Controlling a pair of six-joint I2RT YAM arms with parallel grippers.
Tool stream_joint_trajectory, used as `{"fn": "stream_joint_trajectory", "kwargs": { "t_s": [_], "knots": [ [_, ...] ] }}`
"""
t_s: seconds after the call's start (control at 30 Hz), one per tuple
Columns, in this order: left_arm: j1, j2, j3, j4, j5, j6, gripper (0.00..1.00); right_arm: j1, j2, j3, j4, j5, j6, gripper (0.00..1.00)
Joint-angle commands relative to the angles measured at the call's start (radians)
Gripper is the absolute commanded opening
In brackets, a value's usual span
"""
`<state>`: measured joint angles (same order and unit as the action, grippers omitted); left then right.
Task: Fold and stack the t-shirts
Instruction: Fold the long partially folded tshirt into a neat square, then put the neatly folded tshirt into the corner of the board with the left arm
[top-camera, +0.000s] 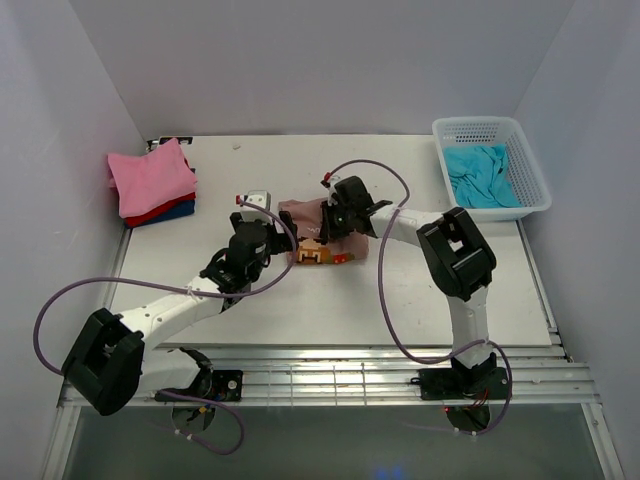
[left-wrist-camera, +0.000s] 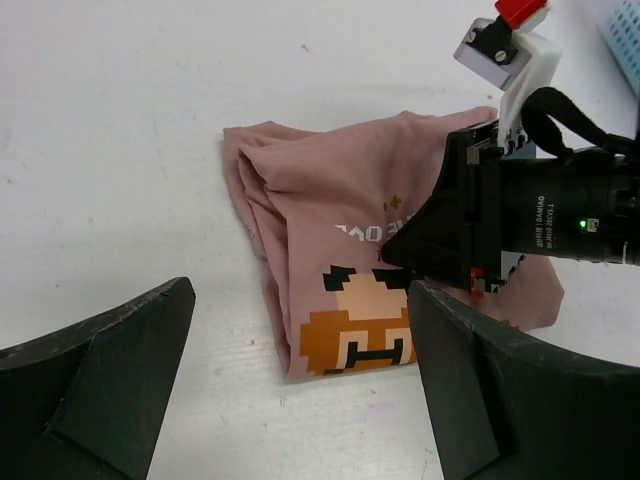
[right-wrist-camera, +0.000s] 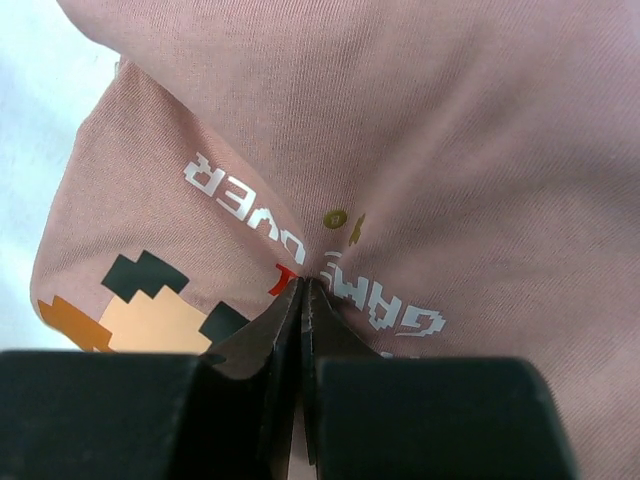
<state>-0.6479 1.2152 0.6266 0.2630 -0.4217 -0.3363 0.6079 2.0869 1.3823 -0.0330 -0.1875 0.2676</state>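
Observation:
A dusty rose-brown t-shirt (top-camera: 303, 222) with a pixel-face print lies folded small in the middle of the table. My right gripper (top-camera: 326, 232) is shut, its tips (right-wrist-camera: 303, 282) pinched into the cloth (right-wrist-camera: 450, 130) by the white lettering, with creases running toward them. In the left wrist view it (left-wrist-camera: 385, 255) sits on top of the shirt (left-wrist-camera: 320, 190). My left gripper (left-wrist-camera: 300, 300) is wide open just short of the shirt's near edge, nothing between its fingers (left-wrist-camera: 120, 360). Folded pink (top-camera: 150, 175), red (top-camera: 148, 213) and dark blue (top-camera: 178, 210) t-shirts are stacked at the far left.
A white lattice basket (top-camera: 528, 160) stands at the far right with a turquoise t-shirt (top-camera: 480, 175) crumpled inside. The walls close in on the left, back and right. Purple cables loop above both arms.

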Motion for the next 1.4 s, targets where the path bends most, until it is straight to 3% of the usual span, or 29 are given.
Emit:
{"fn": "stream_joint_trajectory", "kwargs": {
  "t_s": [0.0,0.3,0.47,0.73,1.17,1.37],
  "knots": [
    [0.004,-0.033,-0.027,-0.022,0.056,-0.065,0.98,0.056,-0.042,-0.104,-0.062,0.046,0.018,0.08],
    [0.004,0.212,0.074,0.088,0.103,-0.073,0.98,0.070,-0.277,-0.143,0.022,0.157,-0.028,0.21],
    [0.004,0.377,0.215,0.090,0.090,-0.043,0.98,0.066,-0.281,-0.100,0.016,0.238,-0.067,0.22],
    [0.004,0.533,0.304,0.045,0.011,-0.006,0.98,0.052,-0.255,-0.101,0.021,0.243,-0.085,0.22],
    [0.062,0.632,0.384,0.022,-0.072,0.011,0.98,0.047,-0.399,-0.252,0.071,0.273,-0.099,0.21],
    [0.062,0.423,0.322,0.038,-0.062,-0.003,0.98,0.047,-0.484,-0.315,0.071,0.283,-0.105,0.22]
  ]
}}
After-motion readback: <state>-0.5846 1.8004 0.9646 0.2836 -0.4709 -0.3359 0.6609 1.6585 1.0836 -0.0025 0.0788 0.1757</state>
